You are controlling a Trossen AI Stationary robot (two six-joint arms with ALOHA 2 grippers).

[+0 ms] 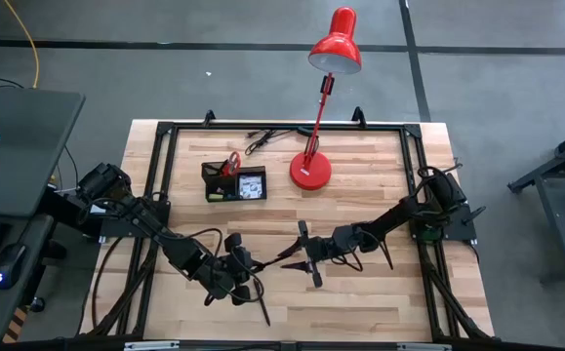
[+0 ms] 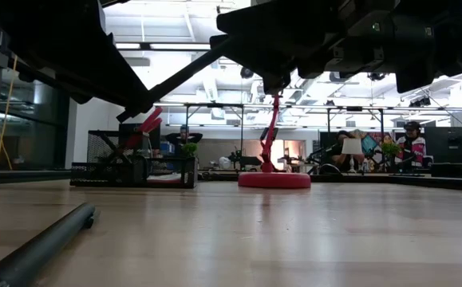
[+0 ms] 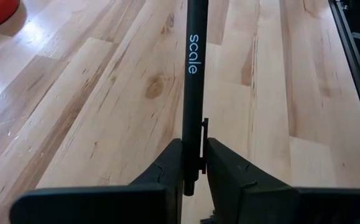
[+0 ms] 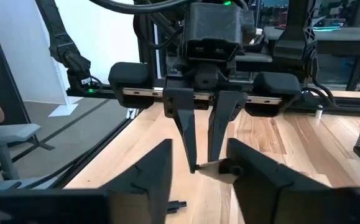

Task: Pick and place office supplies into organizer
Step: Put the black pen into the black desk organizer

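Note:
My left gripper [image 1: 248, 265] is shut on a thin black pen [image 3: 193, 74] marked "scale", near the table's front middle. The pen [image 1: 277, 259] reaches toward my right gripper [image 1: 299, 255]. That gripper faces it, open, with a finger on either side of the pen's free end [image 4: 196, 168], which neither finger touches. A second black pen [image 1: 262, 310] lies flat on the table near the front edge. The black organizer [image 1: 225, 193] stands at the back left. Red-handled scissors [image 1: 231, 163] stand in its cup section and a white patterned packet [image 1: 253, 185] lies in its tray. My left gripper pinches the pen's clip end [image 3: 195, 155] between its two fingers. The fingers come from the table's left, slanting down, and lie along the pen. The pen sticks out ahead of them toward the right, lifted clear of the table [image 2: 175, 80].
A red desk lamp stands on its round base [image 1: 311, 171] at the back middle, right of the organizer. A black cable [image 1: 262, 141] lies behind the organizer. A black frame [image 1: 282, 127] runs along the table's edges. Bare wood shows between the organizer and the grippers.

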